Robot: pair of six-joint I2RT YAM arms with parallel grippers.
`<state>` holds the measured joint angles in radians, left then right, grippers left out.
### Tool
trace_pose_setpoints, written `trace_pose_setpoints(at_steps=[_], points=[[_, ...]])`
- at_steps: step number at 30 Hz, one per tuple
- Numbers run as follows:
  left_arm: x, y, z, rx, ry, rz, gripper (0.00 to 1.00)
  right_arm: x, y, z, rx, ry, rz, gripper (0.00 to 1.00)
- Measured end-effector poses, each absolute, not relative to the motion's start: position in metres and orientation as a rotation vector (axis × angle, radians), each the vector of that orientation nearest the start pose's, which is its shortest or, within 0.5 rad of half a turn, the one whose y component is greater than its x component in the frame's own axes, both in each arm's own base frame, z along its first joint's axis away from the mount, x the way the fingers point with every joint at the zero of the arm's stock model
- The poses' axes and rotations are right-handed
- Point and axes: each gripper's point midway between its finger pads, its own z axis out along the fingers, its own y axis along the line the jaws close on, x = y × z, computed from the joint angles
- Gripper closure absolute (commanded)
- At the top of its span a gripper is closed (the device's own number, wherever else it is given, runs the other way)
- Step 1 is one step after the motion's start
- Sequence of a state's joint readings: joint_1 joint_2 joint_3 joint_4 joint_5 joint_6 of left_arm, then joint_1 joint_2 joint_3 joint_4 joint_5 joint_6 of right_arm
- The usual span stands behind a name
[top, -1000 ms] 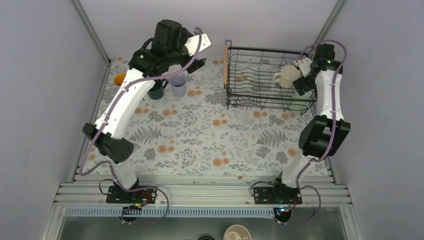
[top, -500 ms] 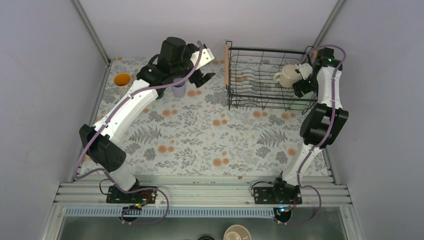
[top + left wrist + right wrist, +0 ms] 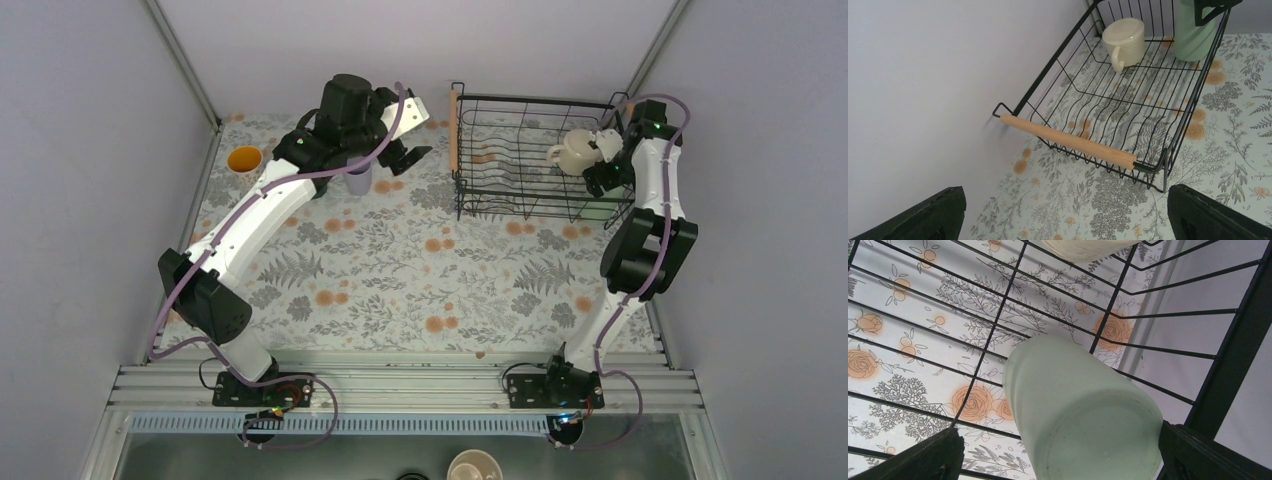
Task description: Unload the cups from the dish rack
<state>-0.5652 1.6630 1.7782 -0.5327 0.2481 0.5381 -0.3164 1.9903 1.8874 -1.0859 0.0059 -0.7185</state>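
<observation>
The dish rack (image 3: 520,160) stands at the back right, wooden handle (image 3: 1068,141) toward my left gripper. In it are the cream mug (image 3: 573,152), upside down (image 3: 1124,37), and the mint green cup (image 3: 1083,410), upside down in the near right corner (image 3: 1193,35). My right gripper (image 3: 598,180) is open over the mint cup, one finger on each side (image 3: 1063,460). My left gripper (image 3: 405,150) is open and empty just left of the rack (image 3: 1063,220). The floral mug (image 3: 244,159) and lavender tumbler (image 3: 357,180) stand at the back left. The dark green mug is hidden behind my left arm.
The rack's black wires (image 3: 1233,350) run close beside my right fingers. The back wall (image 3: 923,75) and the right wall are close behind and beside the rack. The flowered table cover (image 3: 420,270) spreads in front of it.
My left gripper has come down a little, still left of the rack's handle. My right arm has shifted slightly at the rack's right end. Little has moved in the last half second.
</observation>
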Motion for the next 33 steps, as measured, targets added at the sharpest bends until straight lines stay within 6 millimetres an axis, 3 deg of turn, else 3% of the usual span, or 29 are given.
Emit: trace_pose_setpoints(at_steps=[19, 33], points=[[0.402, -0.302, 0.364, 1.192, 1.597, -0.236, 0.00, 0.441, -0.119, 0.165, -0.621, 2.697, -0.186, 0.00], [0.401, -0.302, 0.363, 1.199, 1.594, -0.232, 0.00, 0.439, -0.123, 0.165, -0.589, 2.718, -0.233, 0.00]])
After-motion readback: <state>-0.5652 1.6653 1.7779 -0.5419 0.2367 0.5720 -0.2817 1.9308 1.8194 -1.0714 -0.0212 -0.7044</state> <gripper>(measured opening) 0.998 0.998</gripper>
